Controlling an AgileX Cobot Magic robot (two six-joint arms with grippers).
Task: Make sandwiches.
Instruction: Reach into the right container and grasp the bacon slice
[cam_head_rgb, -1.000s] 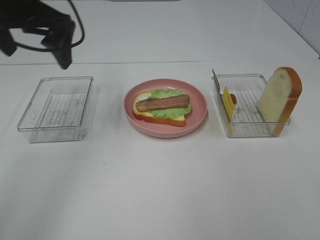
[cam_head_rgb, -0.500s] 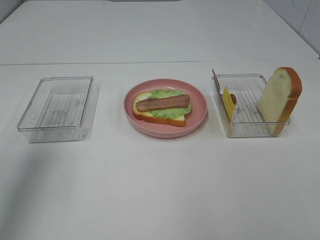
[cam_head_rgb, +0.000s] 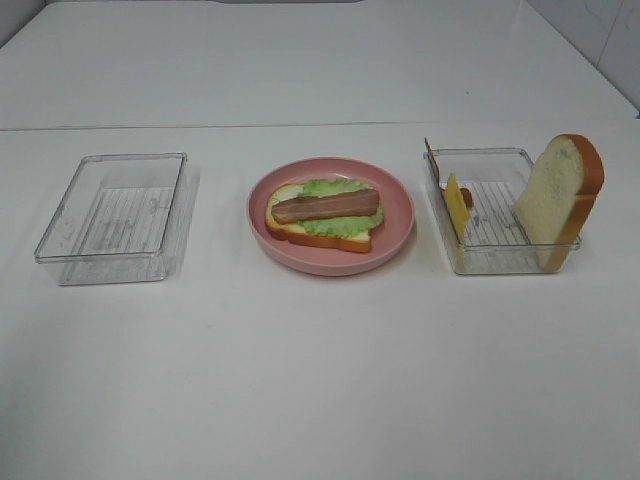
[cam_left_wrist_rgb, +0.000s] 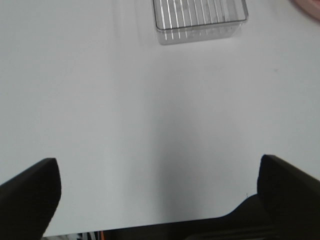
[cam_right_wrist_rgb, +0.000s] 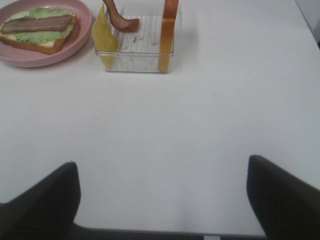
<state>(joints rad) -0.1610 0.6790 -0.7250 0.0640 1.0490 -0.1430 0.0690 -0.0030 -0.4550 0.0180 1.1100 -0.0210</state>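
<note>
The half-built sandwich (cam_head_rgb: 325, 215) lay on the plate (cam_head_rgb: 400, 215) at the table's middle. The left gripper (cam_left_wrist_rgb: 160, 186) and right gripper (cam_right_wrist_rgb: 164, 195) hung wide open, empty. The cheese (cam_head_rgb: 457, 205), leaning in the right tray (cam_head_rgb: 500, 262) toward its left edge, probably wanted pinching by its upper edge.

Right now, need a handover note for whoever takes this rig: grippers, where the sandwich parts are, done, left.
Grippers: left gripper open, empty, over bare table; right gripper open, empty, short of the right tray.
Parts: on the pink plate, bottom bread slice, lettuce on it, bacon strip on top. Right tray holds cheese slice, second bacon strip and second bread slice, which stands on edge against its wall. Left tray has nothing in it.
Done: bread, lettuce, one bacon stacked.
Left: cheese, probably the other bacon, then closing bread.
</note>
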